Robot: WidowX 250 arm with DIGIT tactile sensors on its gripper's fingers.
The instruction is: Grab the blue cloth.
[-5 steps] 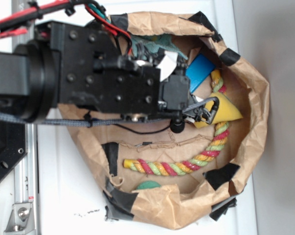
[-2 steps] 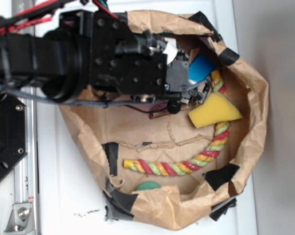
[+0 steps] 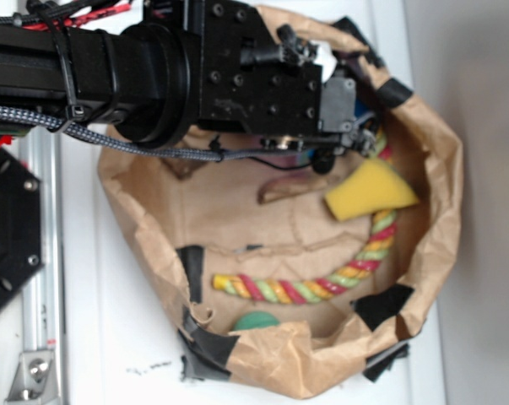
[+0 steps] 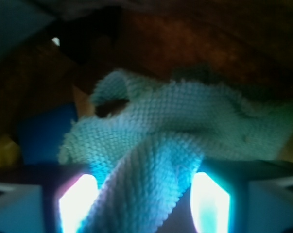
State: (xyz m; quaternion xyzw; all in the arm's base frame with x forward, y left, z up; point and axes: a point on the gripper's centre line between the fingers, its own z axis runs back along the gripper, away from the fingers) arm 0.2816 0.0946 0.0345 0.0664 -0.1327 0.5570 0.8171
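Observation:
The blue cloth [image 4: 175,131], a pale teal woven rag with wrinkly folds, fills the wrist view. One fold of it runs down between my gripper [image 4: 144,204] fingers. The left finger [image 4: 78,201] and right finger [image 4: 210,204] stand apart on either side of that fold, with a dark gap by the right one, so the gripper is open. In the exterior view the arm [image 3: 237,76] reaches over the bag's upper part and hides the cloth; only the gripper's end [image 3: 355,139] shows.
A brown paper bag [image 3: 440,169] with rolled, black-taped rim holds everything. Inside lie a yellow wedge sponge [image 3: 368,190], a striped rope [image 3: 305,287] and a green object [image 3: 256,321]. A bright blue block [image 4: 46,136] sits left of the cloth.
The arm has swung toward the bag's upper rim, uncovering the yellow sponge and covering the blue block and cloth. The gripper now straddles a fold of the cloth.

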